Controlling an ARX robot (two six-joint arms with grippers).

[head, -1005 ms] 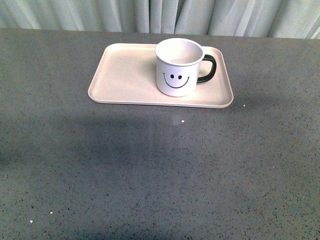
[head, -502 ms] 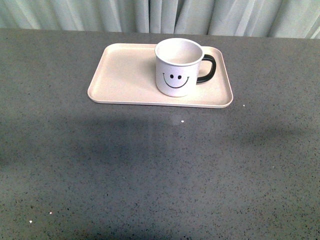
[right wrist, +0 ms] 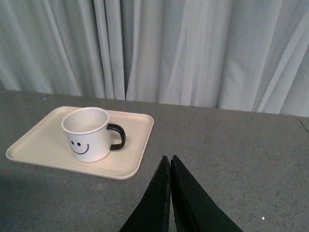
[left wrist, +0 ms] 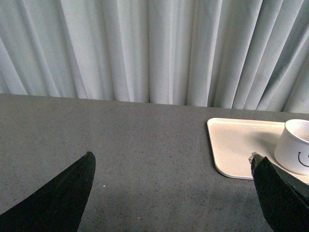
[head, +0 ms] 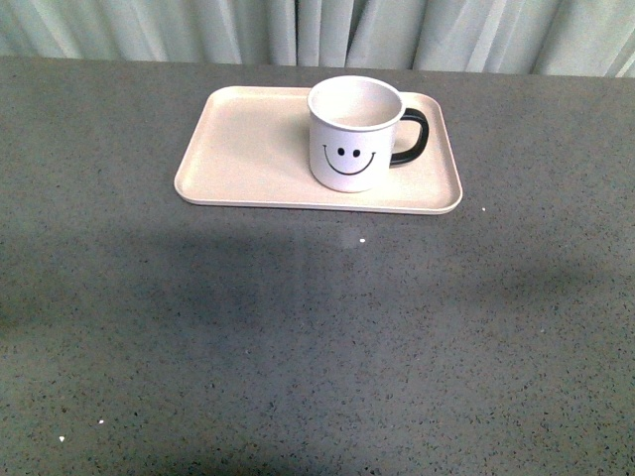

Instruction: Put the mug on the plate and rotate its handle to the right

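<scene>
The white smiley-face mug [head: 355, 134] is sitting on the pale beige rectangular tray [head: 248, 149], its glossy black loop handle [head: 413, 137] pointing to 3 o'clock. The left gripper [left wrist: 174, 193] is hanging with fingers spread wide and the right gripper [right wrist: 170, 193] with fingers pressed together, both well clear. Nothing's shifting versus a moment ago.

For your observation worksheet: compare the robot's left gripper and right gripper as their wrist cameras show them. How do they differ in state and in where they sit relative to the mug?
The left gripper is open, fingers wide apart; the right gripper is shut, fingers pressed together. The left gripper sits on the mug's handle-free side; the right gripper sits on the handle side. Both have black fingers, hold nothing, and sit clear of the plate.
</scene>
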